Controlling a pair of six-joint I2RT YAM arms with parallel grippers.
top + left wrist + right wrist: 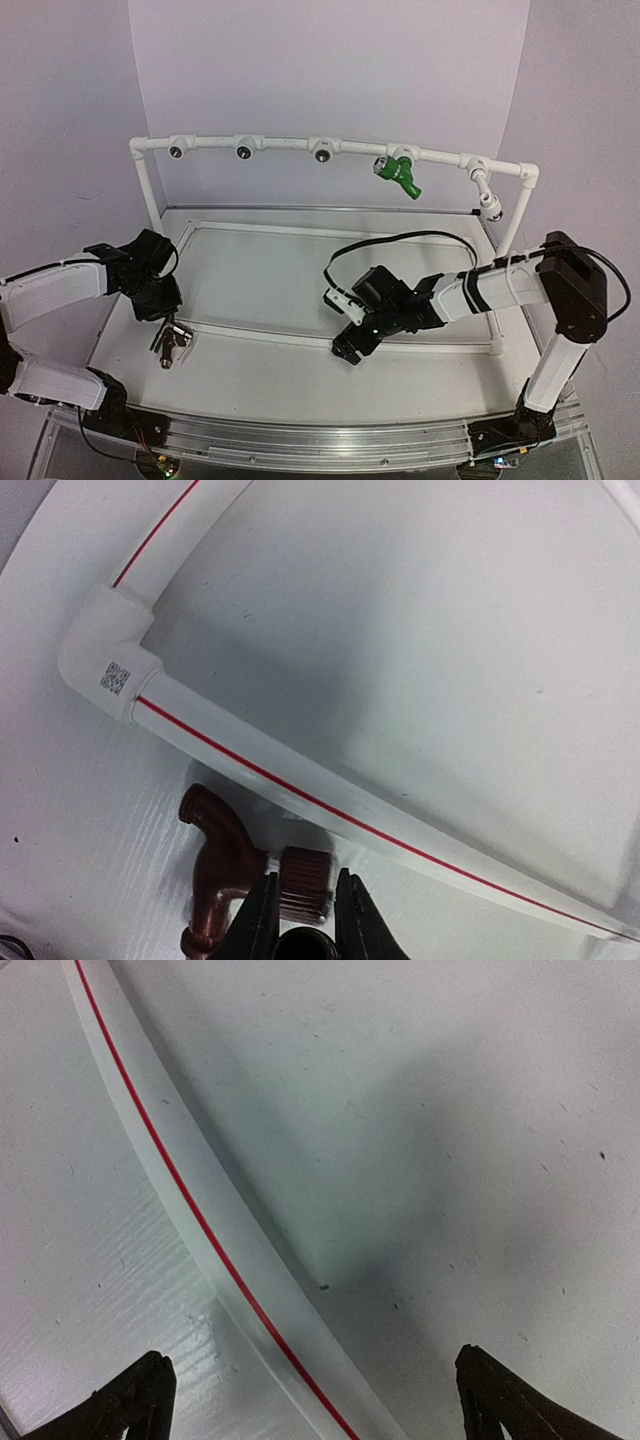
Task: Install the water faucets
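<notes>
**Left pinch on the brown faucet, right jaws wide over the rail**

On my overhead feed the upright pipe frame (280,147) stands at the back of the table (300,385). Three of its tee sockets (244,150) on the left face me with dark round mouths. The green faucet (398,172) sits in the fourth socket, its body angled down and to the right. Near the right end a pale fitting (488,203) hangs tilted from the rail.

A flat pipe loop (320,232) lies on the table. The reddish-brown faucet (222,865) lies outside it, just beside the near rail and close to the left corner elbow (105,660).

My left arm comes in from the left edge with the wrist pitched down at the table. The left gripper (305,882) has its fingers pressed in on the ribbed collar end of that faucet. A dark rounded part sits deeper between the fingers, and I cannot tell what it is. From above, the pieces under the fingers are too small for me to separate.

My right arm rises from its base to a high elbow, then the forearm reaches left, low over the table. The right gripper (315,1400) hangs above the loop's near rail with its fingers spread wide. Between them I see only the red-striped pipe and the table surface.
</notes>
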